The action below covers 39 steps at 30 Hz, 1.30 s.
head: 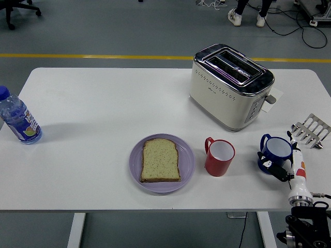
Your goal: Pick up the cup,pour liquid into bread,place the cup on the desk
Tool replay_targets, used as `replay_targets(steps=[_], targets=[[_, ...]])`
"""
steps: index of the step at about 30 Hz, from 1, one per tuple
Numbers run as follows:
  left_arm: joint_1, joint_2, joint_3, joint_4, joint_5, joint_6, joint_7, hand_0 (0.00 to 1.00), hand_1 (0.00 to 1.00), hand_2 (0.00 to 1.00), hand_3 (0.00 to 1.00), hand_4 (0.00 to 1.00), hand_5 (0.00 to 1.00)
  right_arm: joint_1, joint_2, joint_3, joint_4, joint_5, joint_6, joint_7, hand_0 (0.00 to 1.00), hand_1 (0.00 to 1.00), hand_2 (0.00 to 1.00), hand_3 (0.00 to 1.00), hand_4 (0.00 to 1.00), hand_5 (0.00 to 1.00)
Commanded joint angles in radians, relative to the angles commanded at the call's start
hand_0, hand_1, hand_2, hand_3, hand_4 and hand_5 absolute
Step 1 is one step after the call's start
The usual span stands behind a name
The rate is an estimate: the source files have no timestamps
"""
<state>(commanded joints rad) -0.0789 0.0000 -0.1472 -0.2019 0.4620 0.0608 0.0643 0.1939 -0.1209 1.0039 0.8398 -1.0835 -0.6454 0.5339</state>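
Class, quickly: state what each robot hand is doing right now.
Left hand: not in view.
Right hand: at the blue cup on the table's right side; whether its fingers grip the cup cannot be told.
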Motion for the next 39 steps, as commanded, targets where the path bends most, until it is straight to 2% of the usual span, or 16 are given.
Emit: replay_targets(steps=[22, 23, 28, 29, 33, 34, 39], targets=[[-0.011, 0.000, -0.016, 0.000, 0.006, 0.000, 0.000, 0.635, 0.646, 0.657, 0.554, 0.323, 0.835, -0.004, -0.001, 0.023, 0.020, -0.033, 0.000, -0.008, 0.767, 0.629, 0.870, 0.998, 0.912, 0.002], [-0.011, 0.000, -0.016, 0.000, 0.006, 0.000, 0.000, 0.635, 0.647, 0.657, 0.554, 0.323, 0.835, -0.005, -0.001, 0.024, 0.021, -0.034, 0.002, -0.009, 0.818, 0.668, 0.895, 0.998, 0.924, 0.002], [-0.012, 0.001, -0.018, 0.000, 0.005, 0.000, 0.000, 0.635, 0.647, 0.657, 0.554, 0.323, 0.835, -0.009, 0.000, 0.027, 0.025, -0.038, 0.019, -0.010, 0.818, 0.668, 0.895, 0.998, 0.924, 0.002], [-0.013, 0.001, -0.018, 0.000, 0.006, 0.000, 0.000, 0.635, 0.647, 0.657, 0.554, 0.323, 0.834, -0.010, 0.000, 0.027, 0.026, -0.039, 0.024, -0.010, 0.889, 0.758, 0.934, 0.998, 0.932, 0.002], [-0.014, 0.001, -0.019, 0.000, 0.006, 0.000, 0.000, 0.635, 0.647, 0.657, 0.554, 0.323, 0.834, -0.012, -0.001, 0.031, 0.031, -0.044, 0.033, -0.008, 0.889, 0.758, 0.934, 0.998, 0.932, 0.002], [-0.014, 0.001, -0.019, 0.000, 0.006, 0.000, 0.000, 0.635, 0.647, 0.657, 0.554, 0.324, 0.836, -0.011, 0.000, 0.032, 0.030, -0.046, 0.032, -0.010, 0.941, 0.809, 0.960, 0.998, 0.939, 0.002], [-0.015, 0.001, -0.020, 0.000, 0.007, 0.000, 0.000, 0.635, 0.647, 0.657, 0.554, 0.324, 0.836, -0.013, 0.001, 0.038, 0.032, -0.053, 0.027, -0.017, 0.941, 0.809, 0.960, 0.998, 0.939, 0.002]])
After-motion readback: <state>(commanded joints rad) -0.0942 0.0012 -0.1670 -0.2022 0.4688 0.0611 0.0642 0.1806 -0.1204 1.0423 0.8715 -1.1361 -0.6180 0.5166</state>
